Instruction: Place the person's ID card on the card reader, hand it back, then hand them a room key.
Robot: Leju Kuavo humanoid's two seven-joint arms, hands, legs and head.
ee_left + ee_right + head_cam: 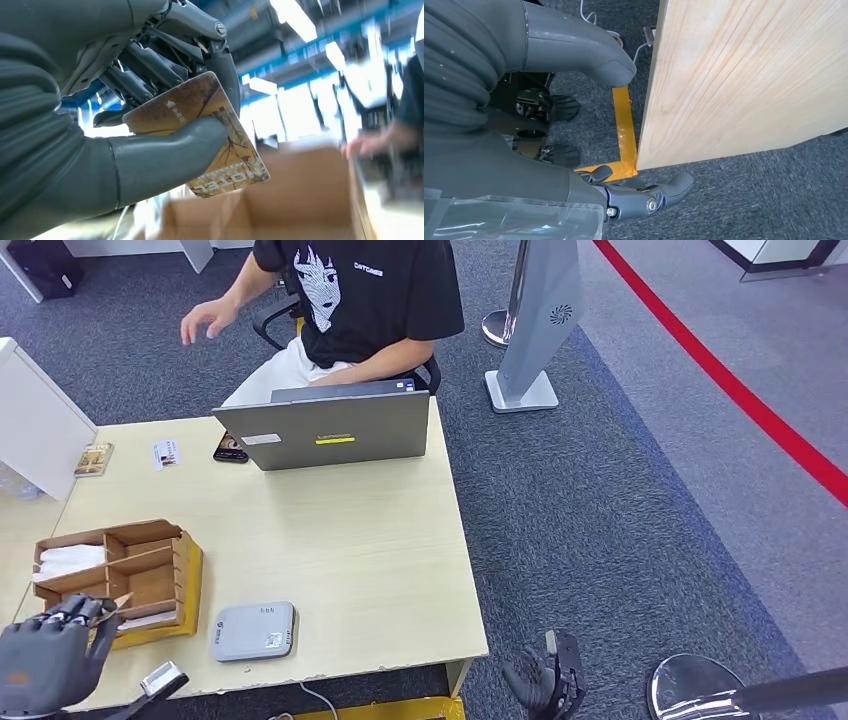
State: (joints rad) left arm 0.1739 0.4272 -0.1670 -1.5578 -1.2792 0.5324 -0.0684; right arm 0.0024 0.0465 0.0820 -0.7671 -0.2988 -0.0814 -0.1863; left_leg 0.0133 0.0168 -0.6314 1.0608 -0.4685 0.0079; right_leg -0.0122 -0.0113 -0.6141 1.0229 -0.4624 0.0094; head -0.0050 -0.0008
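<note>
The left hand point(45, 652) is at the near left corner of the table point(340, 560), just above the front edge of the cardboard organizer point(120, 580). In the left wrist view its thumb point(165, 157) presses a room key point(200, 135) against the darker fingers point(145, 75). The card is brown with a tree pattern and the word HOTEL on it. It is pinched across its middle, so both ends stick out free; I think this grip leaves room for the person to take one end. In the head view only a thin edge of the card is visible above the knuckles.

The right hand point(545, 680) hangs low beside the near right corner of the table, over the carpet. It holds nothing, and its fingers point(649, 197) lie loosely half open. This hand seems to be resting, out of the way.

On the table just beside the organizer is the grey card reader point(254, 630), with nothing lying on top of it. The ID card is probably already returned, but I cannot be sure of this. Farther back stands an open laptop point(330, 430), and to its left are a dark phone point(230, 448), a small white card point(165, 453) and a brown booklet point(93, 458).

Behind the laptop sits the person point(350, 300) in a black shirt, with one hand point(208, 318) raised in the air on the robot's left side. It looks ready to receive something, so the handing of the key is likely the step now in hand.
</note>
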